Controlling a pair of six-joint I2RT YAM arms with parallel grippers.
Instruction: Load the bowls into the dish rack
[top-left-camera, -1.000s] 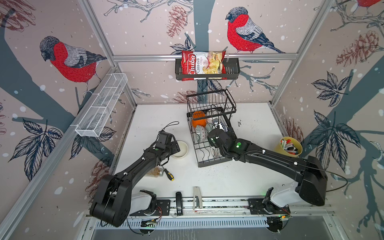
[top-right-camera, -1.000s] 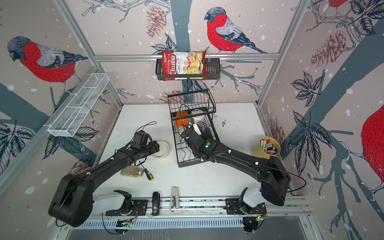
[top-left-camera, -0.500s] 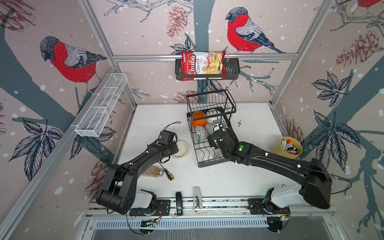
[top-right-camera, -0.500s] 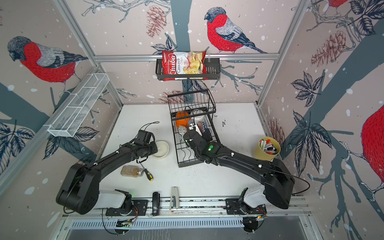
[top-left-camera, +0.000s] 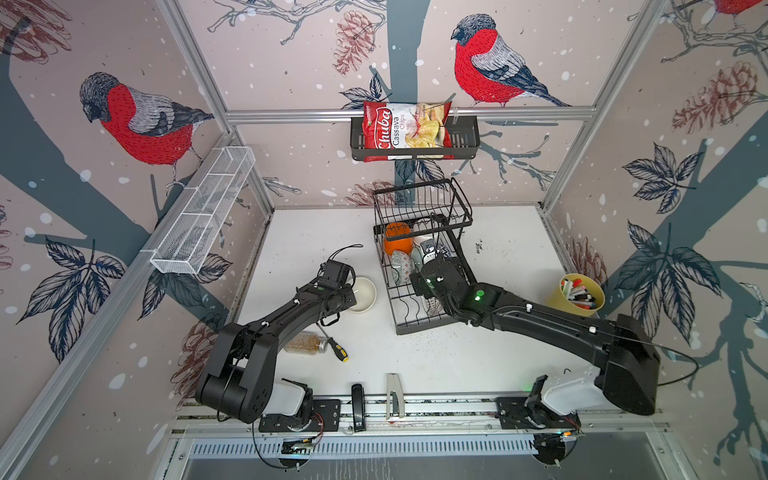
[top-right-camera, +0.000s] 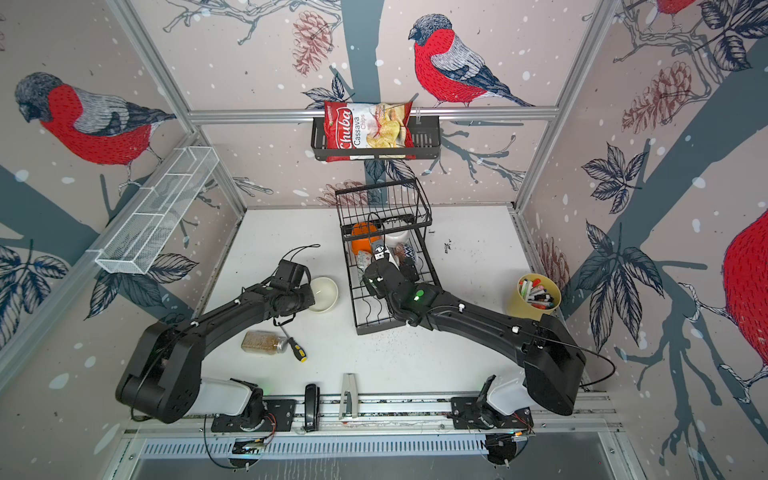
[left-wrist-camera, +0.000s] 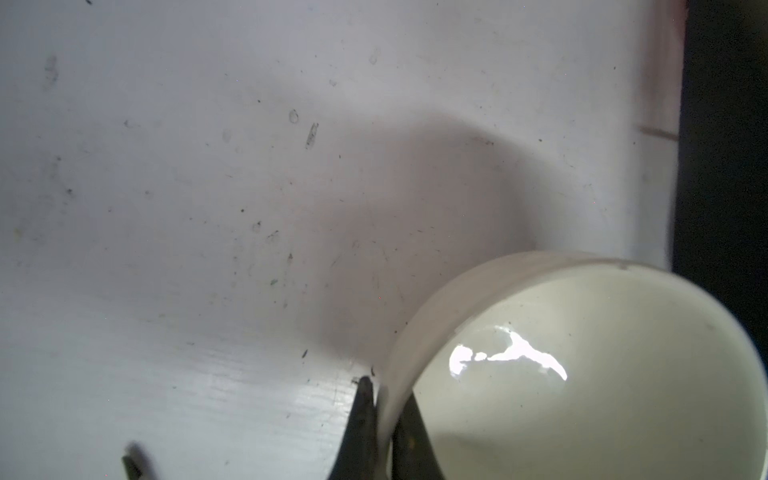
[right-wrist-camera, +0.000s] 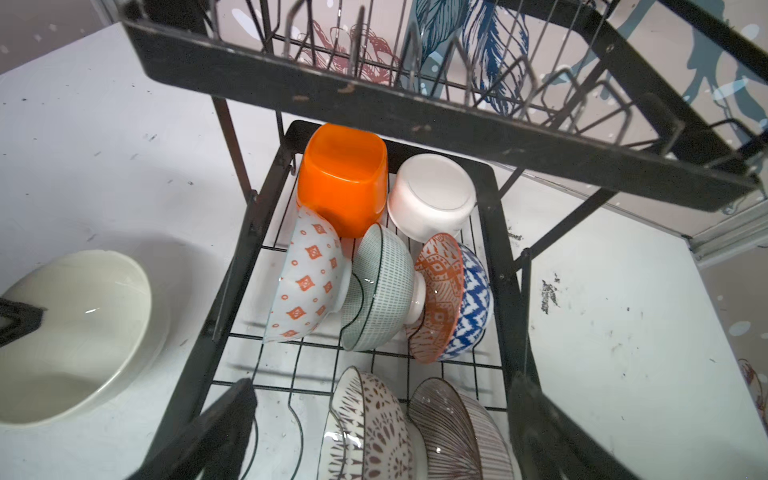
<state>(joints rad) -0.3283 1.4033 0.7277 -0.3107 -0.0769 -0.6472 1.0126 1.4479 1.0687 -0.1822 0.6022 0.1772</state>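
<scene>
In both top views, the white bowl (top-left-camera: 365, 294) stands upright on the table (top-left-camera: 511, 266), just left of the dish rack (top-left-camera: 419, 329) and outside it. The left gripper (top-left-camera: 353, 297) meets that bowl's left rim. The right gripper (top-left-camera: 420, 286) hangs over the rack's lower tray (top-left-camera: 409, 311). An orange bowl (top-left-camera: 397, 244) sits at the tray's far end, under the raised basket tier (top-left-camera: 422, 208). In the left wrist view, the jaws are pinched narrow on the white bowl's wall, with 1 finger (left-wrist-camera: 360, 419) outside and 1 inside. In the right wrist view, both fingers (right-wrist-camera: 220, 424) stand wide apart and grip nothing. Between them lie 2 mauve-patterned bowls (right-wrist-camera: 374, 424). Beyond these, 3 patterned bowls (right-wrist-camera: 307, 278) lean on edge in 1 row. The orange bowl and an upturned white bowl (right-wrist-camera: 432, 195) follow at the far end.
</scene>
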